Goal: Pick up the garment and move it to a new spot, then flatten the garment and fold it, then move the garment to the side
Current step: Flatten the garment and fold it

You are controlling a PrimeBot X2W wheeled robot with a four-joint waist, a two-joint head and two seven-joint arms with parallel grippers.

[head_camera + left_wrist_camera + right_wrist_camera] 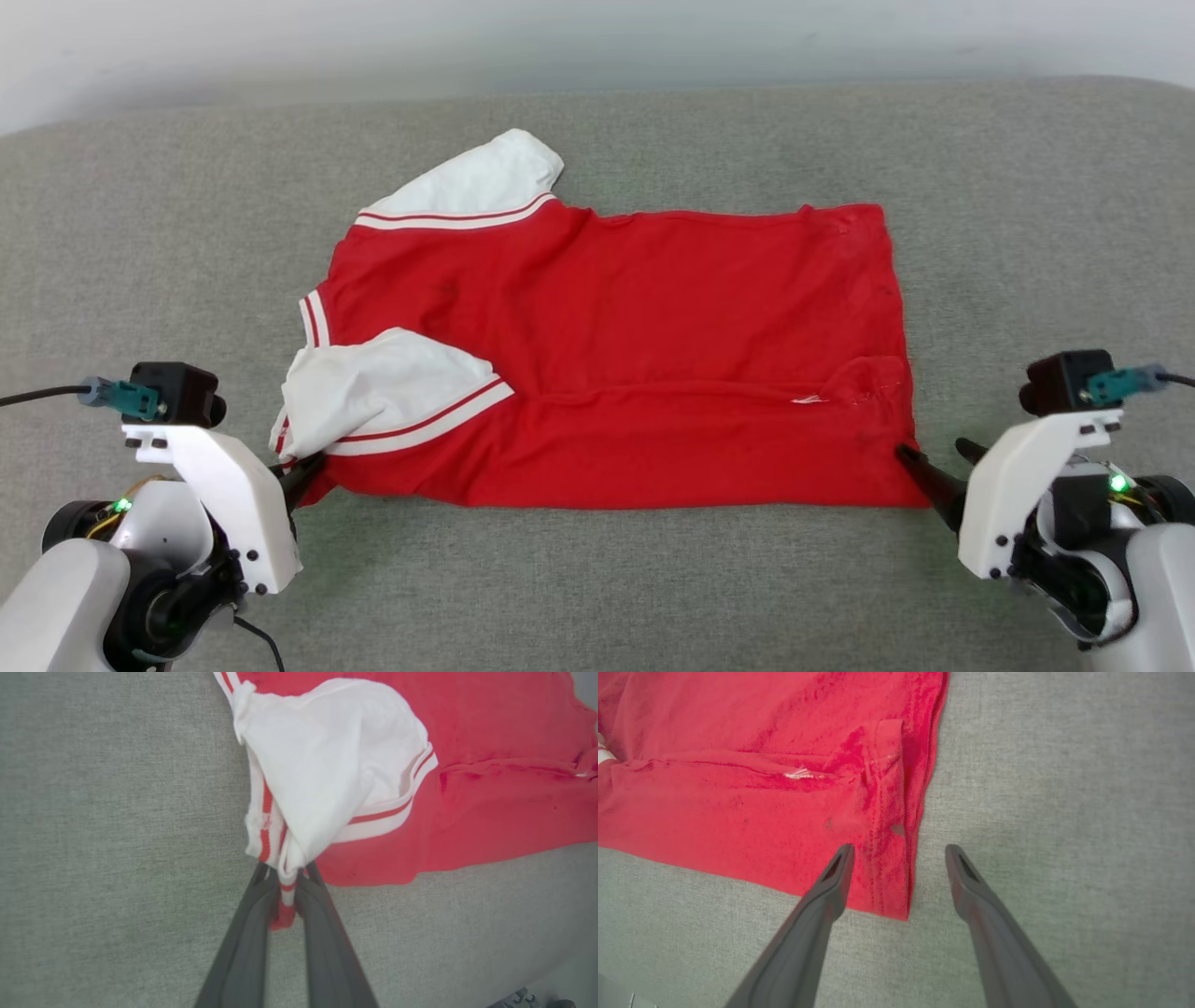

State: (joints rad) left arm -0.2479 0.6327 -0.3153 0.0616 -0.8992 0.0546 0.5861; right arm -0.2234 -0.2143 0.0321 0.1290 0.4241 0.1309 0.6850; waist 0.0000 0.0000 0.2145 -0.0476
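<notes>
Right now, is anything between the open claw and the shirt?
Nothing visible. The right gripper is open, its fingers straddling the shirt's near corner on the grey cushion. The left gripper is shut on the sleeve.

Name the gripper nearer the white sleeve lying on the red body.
Left. The left gripper is shut on the garment at that white sleeve's striped cuff; the right gripper hangs open over the hem corner at the opposite end.
</notes>
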